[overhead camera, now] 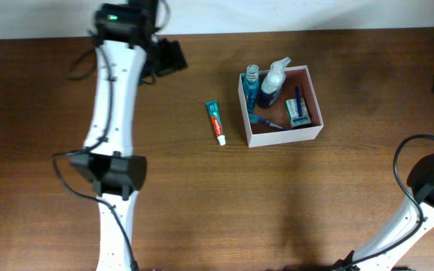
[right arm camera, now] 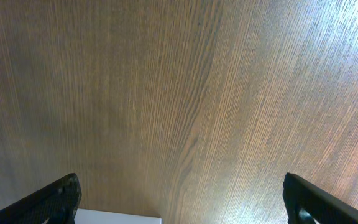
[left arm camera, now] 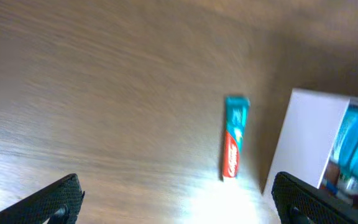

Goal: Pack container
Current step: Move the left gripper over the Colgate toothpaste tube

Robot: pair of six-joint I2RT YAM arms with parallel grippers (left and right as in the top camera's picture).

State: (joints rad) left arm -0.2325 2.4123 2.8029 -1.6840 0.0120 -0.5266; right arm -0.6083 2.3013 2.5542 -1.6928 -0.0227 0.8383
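Black fingertips of the left pincer (left arm camera: 178, 202) sit at the bottom corners of the left wrist view, spread wide with nothing between them. The right pincer (right arm camera: 188, 202) looks the same in its own view: fingers far apart and empty, with only wood grain ahead.

A dark brown wooden bench (overhead camera: 51, 98) fills the overhead view. The left arm (overhead camera: 111, 113), white with black joints, stretches along the bench well apart from the container (overhead camera: 285, 136). The right arm (overhead camera: 417, 207) bends in on the container's opposite side, also well apart from it.

The container is a square, shallow box with thin white walls and a reddish-brown inside. It rests flat on the bench between the two arms. In the container's far corner on the left arm's side, a white pump bottle (overhead camera: 276, 81) and a blue bottle (overhead camera: 252, 86) sit side by side, touching.

A green, white and red toothpaste tube (overhead camera: 215, 122) lies flat on the bench just outside the container. It runs roughly parallel to the wall facing the left arm, near it but not touching.

Inside the container, near the wall facing the right arm, lies a small green-and-white packet (overhead camera: 298, 112). A thin blue-handled item (overhead camera: 266, 120) lies on the container's floor; what it is cannot be told.
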